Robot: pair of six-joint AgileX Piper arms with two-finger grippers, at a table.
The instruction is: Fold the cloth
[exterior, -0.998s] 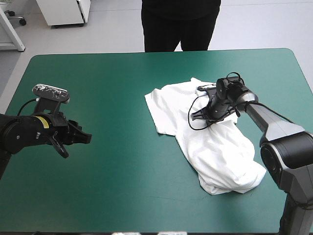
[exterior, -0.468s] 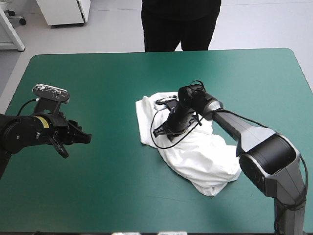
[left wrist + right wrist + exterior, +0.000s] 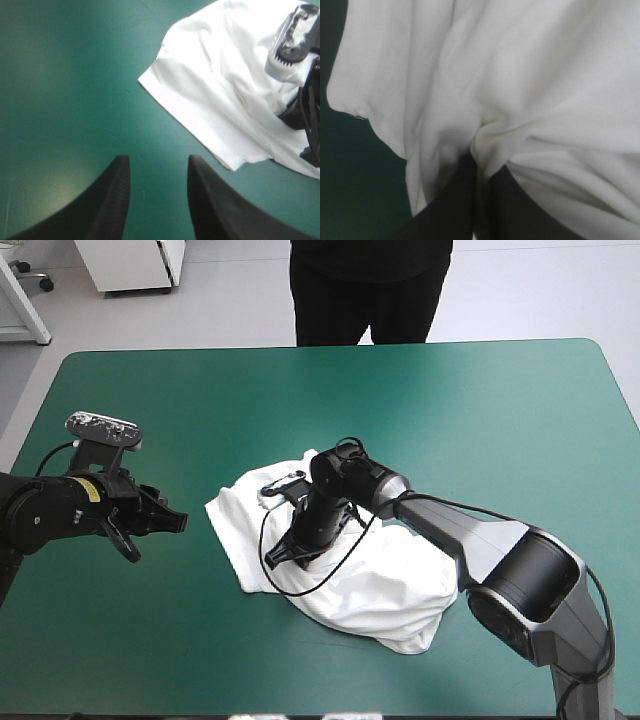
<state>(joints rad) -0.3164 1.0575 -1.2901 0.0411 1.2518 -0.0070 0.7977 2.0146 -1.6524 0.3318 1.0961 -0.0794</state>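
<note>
Table: teal-green cover (image 3: pixel 480 390), with bare cloth showing around the work on every side.
T-shirt (image 3: pixel 390 580): a white crumpled heap near the table's middle, sagging from the centre toward 5 o'clock. One flatter flap with a straight hem reaches out toward 9 o'clock.
Right gripper (image 3: pixel 290 550): down on the 9 o'clock part of the heap. Its black fingers are all but closed, and the wrist view shows a pucker of cloth drawn into the slit between them.
Left gripper (image 3: pixel 165 520): hanging over bare cover at the table's 9 o'clock side, well apart from the shirt. Its fingers are parted by a modest gap and hold nothing. The flap's hem lies ahead of it.
Done so far: nothing of the fold itself, as I read it. I see no stacked layers and no squared edges, and I cannot pick out sleeves or collar in the bunching.
Left to do: spread the shirt flat, then make every fold. I judge this an early, arranging stage.
Next need: I would want my left claw on that facing hem, so that both arms can tension the cloth.
</note>
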